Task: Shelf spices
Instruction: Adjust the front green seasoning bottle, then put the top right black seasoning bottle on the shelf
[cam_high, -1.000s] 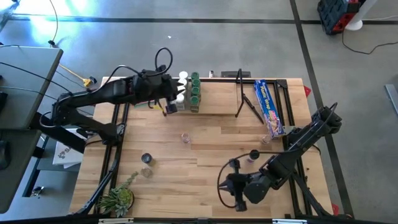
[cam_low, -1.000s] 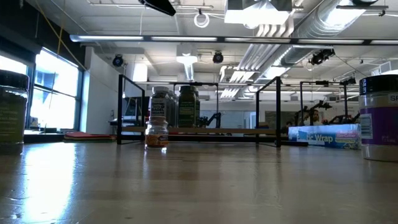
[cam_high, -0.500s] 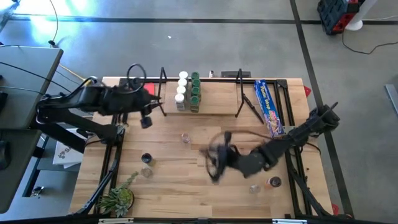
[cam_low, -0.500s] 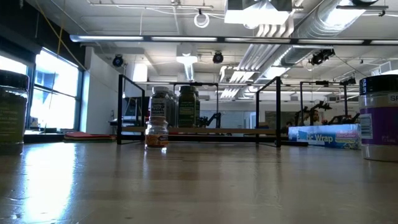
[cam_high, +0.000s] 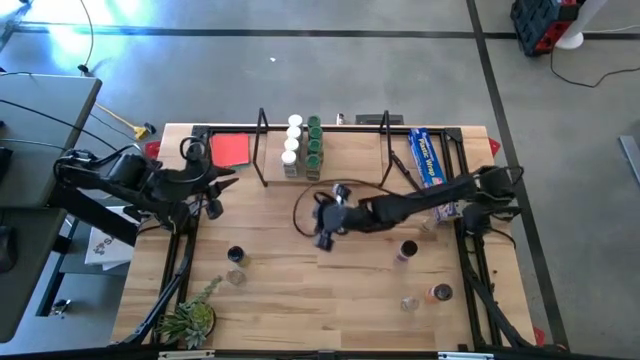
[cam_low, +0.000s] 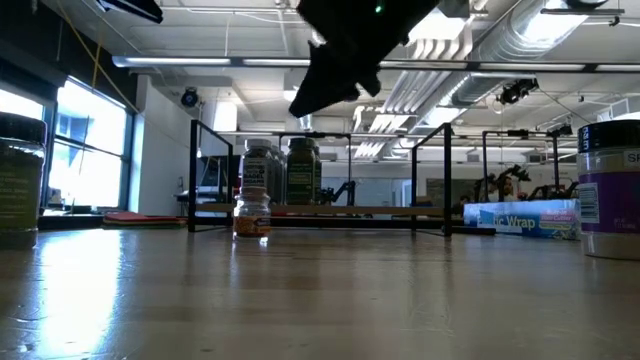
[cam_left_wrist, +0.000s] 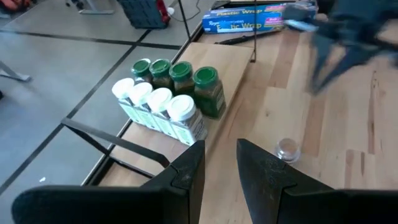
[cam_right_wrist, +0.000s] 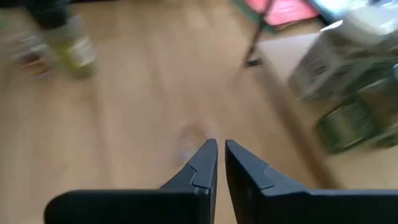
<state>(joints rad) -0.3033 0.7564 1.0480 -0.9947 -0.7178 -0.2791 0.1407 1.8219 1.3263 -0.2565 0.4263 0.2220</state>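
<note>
High view: table (cam_high: 330, 290), left to right
Left gripper (cam_high: 212, 190): left side, near red square (cam_high: 231, 150) — jaws slightly apart, empty
Shelf (cam_high: 345, 160): far edge, eight spices (cam_high: 303, 147) inside
Right gripper (cam_high: 322, 222): mid-table — jaws clenched, empty
Loose jars (cam_high: 407, 250): right, near side

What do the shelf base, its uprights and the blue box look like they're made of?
The shelf base looks like light, unpainted wood with a matte finish: pale grain lines show. The uprights look like thin black metal rod or wire, judging by how slim and dark they are. The blue box is probably printed cardboard, with sharp edges and lettering; its surface finish is hard to tell.
</note>
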